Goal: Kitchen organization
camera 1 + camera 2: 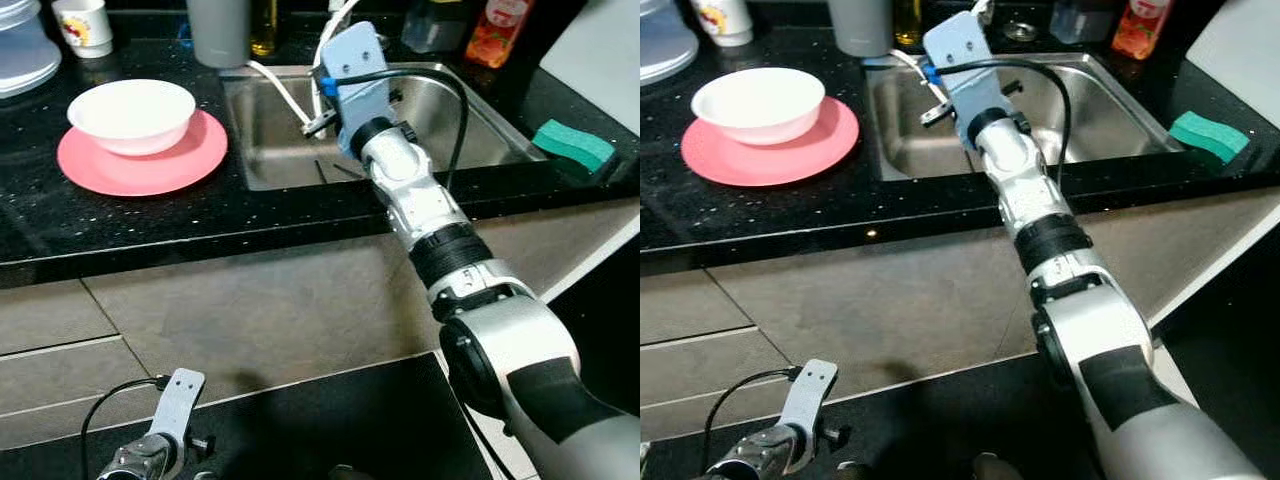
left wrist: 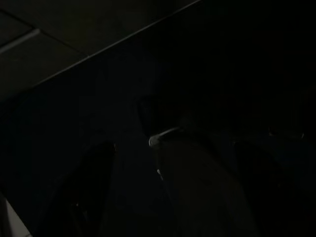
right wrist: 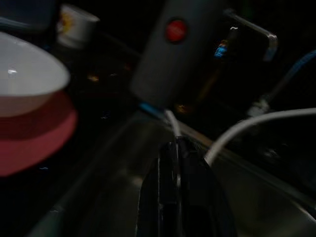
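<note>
My right arm reaches over the steel sink (image 1: 480, 120). Its gripper (image 3: 177, 148) is shut on a thin dark utensil (image 1: 275, 85). In the eye views the blue wrist mount (image 1: 350, 65) hides the fingers. A white bowl (image 1: 132, 113) sits on a pink plate (image 1: 190, 160) on the black counter left of the sink. My left arm (image 1: 165, 430) hangs idle low by the floor. In its dark wrist view the two fingers (image 2: 94, 192) stand apart.
A green sponge (image 1: 572, 147) lies on the counter right of the sink. A white mug (image 1: 83, 25), a clear container (image 1: 22, 50) and an orange bottle (image 1: 497, 28) stand along the back. White hoses (image 3: 256, 123) hang by the tap.
</note>
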Motion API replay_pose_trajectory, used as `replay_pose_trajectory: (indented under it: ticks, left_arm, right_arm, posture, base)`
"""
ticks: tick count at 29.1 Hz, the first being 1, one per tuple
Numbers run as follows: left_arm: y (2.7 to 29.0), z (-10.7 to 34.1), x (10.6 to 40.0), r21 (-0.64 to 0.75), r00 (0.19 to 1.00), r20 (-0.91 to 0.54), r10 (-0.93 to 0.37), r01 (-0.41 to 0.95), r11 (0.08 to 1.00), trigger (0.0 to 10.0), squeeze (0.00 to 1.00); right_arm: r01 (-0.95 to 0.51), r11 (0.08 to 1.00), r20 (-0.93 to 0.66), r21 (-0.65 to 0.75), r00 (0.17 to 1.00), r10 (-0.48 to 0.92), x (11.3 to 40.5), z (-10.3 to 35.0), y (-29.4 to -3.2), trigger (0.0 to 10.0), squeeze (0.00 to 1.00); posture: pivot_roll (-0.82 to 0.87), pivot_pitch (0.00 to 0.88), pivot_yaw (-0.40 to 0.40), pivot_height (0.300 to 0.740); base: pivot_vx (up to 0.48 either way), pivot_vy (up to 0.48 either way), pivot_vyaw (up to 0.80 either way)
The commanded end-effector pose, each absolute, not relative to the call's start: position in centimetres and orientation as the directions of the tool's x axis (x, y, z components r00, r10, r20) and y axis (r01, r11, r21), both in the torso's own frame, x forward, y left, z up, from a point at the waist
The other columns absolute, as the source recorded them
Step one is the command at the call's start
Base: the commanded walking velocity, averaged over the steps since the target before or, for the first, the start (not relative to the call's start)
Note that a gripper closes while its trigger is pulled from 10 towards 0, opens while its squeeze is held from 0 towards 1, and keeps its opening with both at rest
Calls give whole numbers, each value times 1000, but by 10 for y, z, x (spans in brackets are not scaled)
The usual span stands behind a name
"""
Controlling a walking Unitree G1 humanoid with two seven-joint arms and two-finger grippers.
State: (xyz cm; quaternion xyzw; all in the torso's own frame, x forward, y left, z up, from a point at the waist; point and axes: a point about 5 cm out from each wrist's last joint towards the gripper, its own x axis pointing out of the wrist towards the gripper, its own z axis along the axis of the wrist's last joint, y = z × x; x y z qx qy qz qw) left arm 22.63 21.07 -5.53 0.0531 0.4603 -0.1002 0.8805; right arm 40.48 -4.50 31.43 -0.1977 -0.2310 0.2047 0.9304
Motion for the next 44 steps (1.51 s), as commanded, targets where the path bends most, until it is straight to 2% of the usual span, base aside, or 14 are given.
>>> replay_pose_trajectory:
  ticks: [1, 2, 3, 4, 9, 12, 13, 14, 15, 17, 21, 33, 38, 44]
  left_arm:
    - [211, -60, 219, -9, 538, -834, -122, 209, 978, 10000, 0]
    - [211, -60, 219, -10, 539, -833, -123, 208, 978, 10000, 0]
    - [211, -60, 219, -11, 539, -833, -124, 208, 978, 10000, 0]
    - [211, -60, 218, -12, 539, -833, -124, 206, 978, 10000, 0]
    - [210, -61, 218, -16, 540, -832, -125, 202, 979, 10000, 0]
    - [210, -61, 218, -18, 540, -832, -126, 200, 980, 10000, 0]
    - [210, -61, 217, -18, 540, -832, -125, 200, 980, 10000, 0]
    - [211, -61, 217, -18, 540, -832, -125, 200, 980, 10000, 0]
    - [211, -61, 218, -17, 540, -832, -125, 200, 980, 10000, 0]
    - [211, -61, 218, -16, 540, -832, -124, 201, 980, 10000, 0]
    - [213, -59, 219, -10, 541, -832, -122, 205, 979, 10000, 0]
    - [216, -57, 222, 6, 548, -829, -110, 205, 979, 10000, 0]
    - [216, -57, 223, 9, 553, -826, -106, 201, 980, 10000, 0]
    - [216, -57, 223, 13, 552, -827, -104, 204, 979, 10000, 0]
  right_arm:
    - [-271, 827, 347, -492, 811, 472, 406, 316, -46, 10000, 612]
    - [-248, 826, 349, -506, 817, 459, 407, 317, -47, 10000, 953]
    - [-231, 825, 351, -516, 822, 449, 408, 317, -48, 10000, 953]
    - [-205, 830, 359, -518, 829, 429, 409, 319, -50, 10000, 1000]
    - [-147, 853, 410, -501, 828, 383, 410, 330, -57, 10000, 1000]
    - [-170, 879, 453, -445, 804, 384, 407, 337, -58, 10000, 1000]
    - [-204, 899, 463, -387, 800, 381, 407, 340, -58, 10000, 702]
    - [-255, 910, 465, -326, 795, 389, 406, 341, -58, 10000, 149]
    - [-326, 905, 462, -274, 781, 421, 405, 342, -55, 10000, 0]
    - [-373, 895, 461, -244, 768, 445, 404, 342, -53, 10000, 0]
    - [-519, 841, 522, -153, 680, 515, 394, 348, -46, 10000, 0]
    - [-602, 793, 574, -99, 616, 539, 383, 347, -44, 10000, 0]
    - [-707, 703, 614, -75, 523, 591, 367, 347, -36, 10000, 0]
    - [-748, 660, 637, -75, 473, 608, 356, 350, -29, 10000, 0]
  posture:
    - [37, 190, -110, 740]
    - [38, 194, -112, 740]
    - [38, 194, -112, 740]
    - [38, 197, -114, 740]
    - [39, 203, -117, 740]
    - [38, 203, -117, 740]
    - [37, 203, -115, 740]
    - [36, 203, -111, 740]
    - [36, 200, -107, 740]
    - [36, 200, -107, 740]
    - [37, 189, -92, 740]
    - [48, 166, -74, 740]
    - [56, 155, -72, 740]
    - [58, 131, -62, 740]
  base:
    - [0, 0, 0]
    - [0, 0, 0]
    - [0, 0, 0]
    - [0, 0, 0]
    - [0, 0, 0]
    - [0, 0, 0]
    - [0, 0, 0]
    - [0, 0, 0]
    - [0, 0, 0]
    - [0, 0, 0]
    - [0, 0, 711]
    - [0, 0, 709]
    - [0, 0, 708]
    - [0, 0, 709]
